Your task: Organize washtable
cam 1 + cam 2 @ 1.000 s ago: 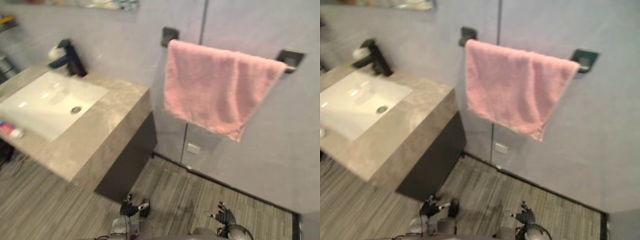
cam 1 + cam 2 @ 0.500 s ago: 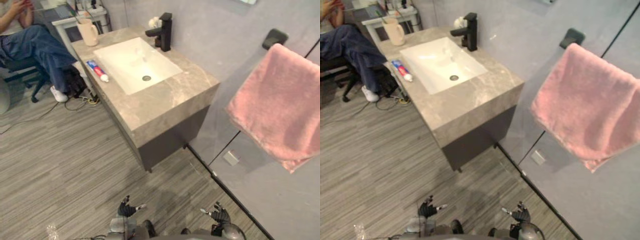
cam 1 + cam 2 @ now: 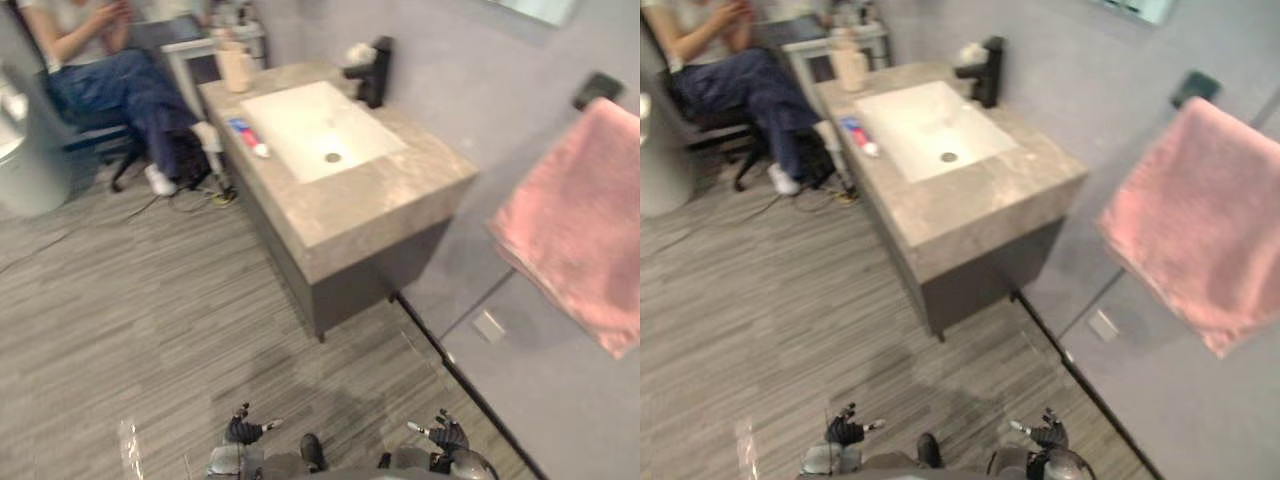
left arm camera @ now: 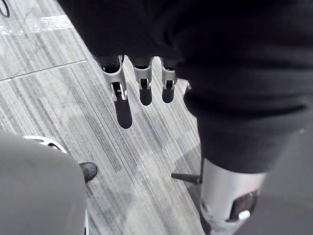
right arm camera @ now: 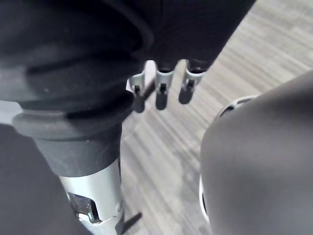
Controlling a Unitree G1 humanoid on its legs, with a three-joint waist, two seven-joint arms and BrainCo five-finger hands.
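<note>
As we look down, one stone-topped surface stands against the wall, and one pink towel hangs beside it, its end cut off. One sink, one black tap, one blurred cup and one toothpaste tube sit there. Our left hand and right hand hang over the floor. The wrist views show the fingers straight and empty.

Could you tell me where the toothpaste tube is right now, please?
In the left eye view the toothpaste tube lies on the left edge of the washtable, beside the white basin, with the beige cup beyond it.
</note>
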